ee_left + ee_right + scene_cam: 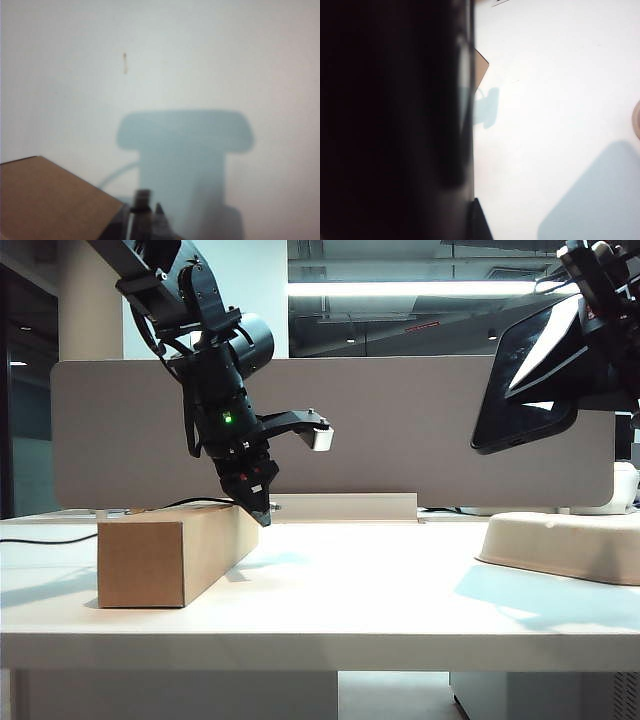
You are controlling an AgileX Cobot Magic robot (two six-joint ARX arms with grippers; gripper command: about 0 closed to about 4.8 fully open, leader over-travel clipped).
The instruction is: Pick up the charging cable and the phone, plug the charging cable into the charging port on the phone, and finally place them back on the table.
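Observation:
My right gripper (598, 310) is shut on the black phone (525, 380) and holds it tilted, high above the table (350, 590) at the right. In the right wrist view the phone (395, 120) fills the dark half beside that gripper (470, 215). The charging port is too small to make out. The thin black charging cable (45, 538) runs in from the left behind the box. My left gripper (257, 508) points down at the box's far end. In the blurred left wrist view its jaws (146, 212) stand close about a dark stub, the cable's plug end (143, 197).
A long cardboard box (170, 555) lies on the table at the left, right beside my left gripper. A beige shallow tray (560, 545) sits at the right, below the raised phone. A grey fabric divider (400, 430) closes off the back.

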